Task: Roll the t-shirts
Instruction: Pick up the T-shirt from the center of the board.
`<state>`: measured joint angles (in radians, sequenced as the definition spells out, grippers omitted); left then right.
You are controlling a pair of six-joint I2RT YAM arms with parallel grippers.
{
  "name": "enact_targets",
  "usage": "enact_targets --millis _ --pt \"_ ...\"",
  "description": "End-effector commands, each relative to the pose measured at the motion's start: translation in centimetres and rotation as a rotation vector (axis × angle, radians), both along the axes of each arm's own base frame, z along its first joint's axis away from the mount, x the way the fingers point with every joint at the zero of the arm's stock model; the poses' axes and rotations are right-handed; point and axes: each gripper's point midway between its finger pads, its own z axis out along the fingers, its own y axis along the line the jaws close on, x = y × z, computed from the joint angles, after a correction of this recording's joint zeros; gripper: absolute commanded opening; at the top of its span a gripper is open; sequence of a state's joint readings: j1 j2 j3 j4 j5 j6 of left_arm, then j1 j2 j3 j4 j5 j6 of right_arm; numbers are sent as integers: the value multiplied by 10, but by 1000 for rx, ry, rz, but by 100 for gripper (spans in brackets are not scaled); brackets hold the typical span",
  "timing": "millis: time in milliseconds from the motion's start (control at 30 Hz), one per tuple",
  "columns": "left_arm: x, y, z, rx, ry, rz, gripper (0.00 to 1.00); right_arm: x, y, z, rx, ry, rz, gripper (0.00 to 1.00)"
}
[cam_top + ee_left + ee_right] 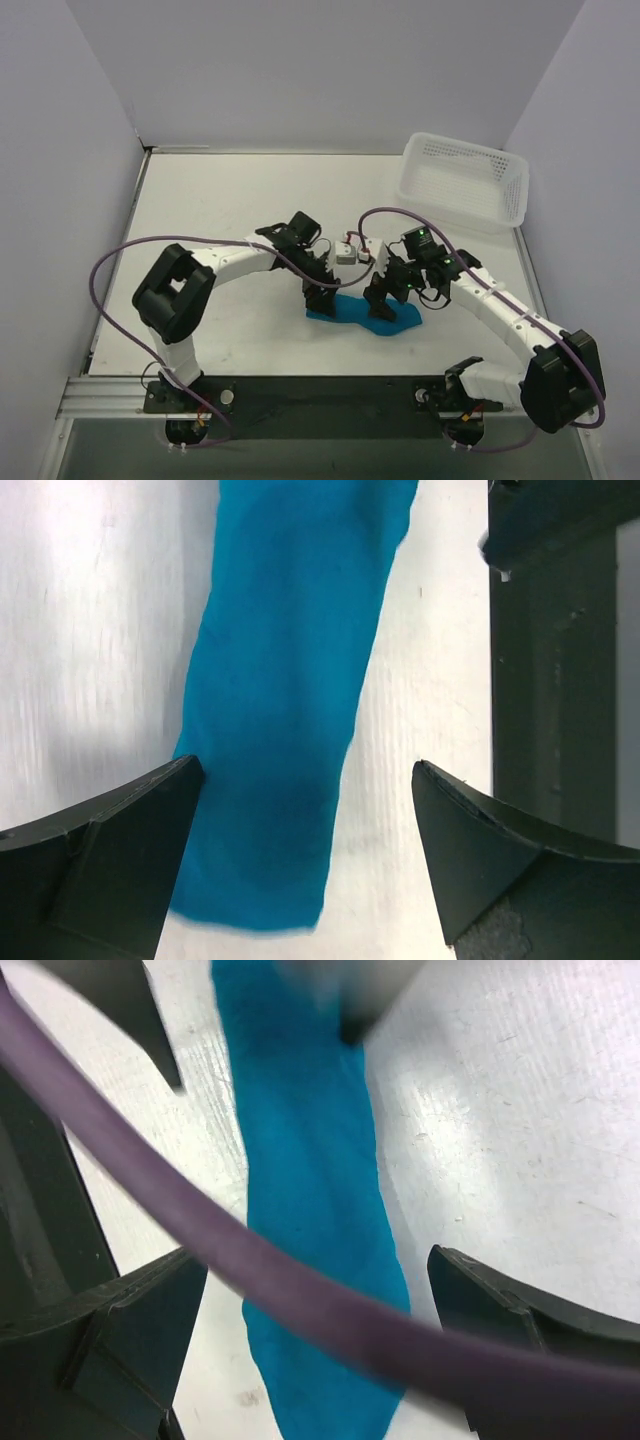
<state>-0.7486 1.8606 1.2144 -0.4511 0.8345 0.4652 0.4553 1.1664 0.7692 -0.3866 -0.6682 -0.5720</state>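
Note:
The teal-blue t-shirt point(365, 314) lies on the table as a long narrow bundle between the two arms. My left gripper point(322, 297) hangs over its left end, open and empty; in the left wrist view the shirt point(285, 700) runs between the spread fingers point(110, 850) without touching them. My right gripper point(383, 303) hangs over its right part, open and empty; in the right wrist view the shirt point(310, 1210) lies below the spread fingers point(500, 1310). A purple cable point(300, 1290) crosses that view.
A white perforated basket point(463, 180) stands at the back right. Grey walls close the table on the left, back and right. The arms' bases and a black rail point(320, 395) sit at the near edge.

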Motion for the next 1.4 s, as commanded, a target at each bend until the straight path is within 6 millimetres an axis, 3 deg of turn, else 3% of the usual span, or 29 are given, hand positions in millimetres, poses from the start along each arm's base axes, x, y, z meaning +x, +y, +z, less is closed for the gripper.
enact_targets --millis 0,67,200,400,700,933,1133,1233,1333,1367 --pt "36 45 42 -55 20 235 97 7 -6 -24 -102 62 -7 100" --pt "62 74 53 -66 45 408 97 16 0 -23 -110 52 22 100" --pt "92 115 68 -100 41 600 97 21 7 -33 -131 73 84 100" --pt "110 160 69 -79 -4 717 97 15 23 -41 -144 68 216 100" --pt "108 175 70 -81 -27 753 97 2 33 -50 -158 167 293 100" --pt "112 179 79 -94 -58 766 97 1 27 -69 -277 172 319 100" --pt "114 187 87 -98 -86 791 97 -16 19 -89 -349 234 352 100" --pt "112 192 88 -98 -95 803 97 -18 16 -95 -369 253 345 96" --pt "109 195 88 -102 -99 812 97 -15 16 -98 -384 262 339 82" --pt "108 195 87 -103 -95 817 97 -17 16 -99 -387 262 349 71"
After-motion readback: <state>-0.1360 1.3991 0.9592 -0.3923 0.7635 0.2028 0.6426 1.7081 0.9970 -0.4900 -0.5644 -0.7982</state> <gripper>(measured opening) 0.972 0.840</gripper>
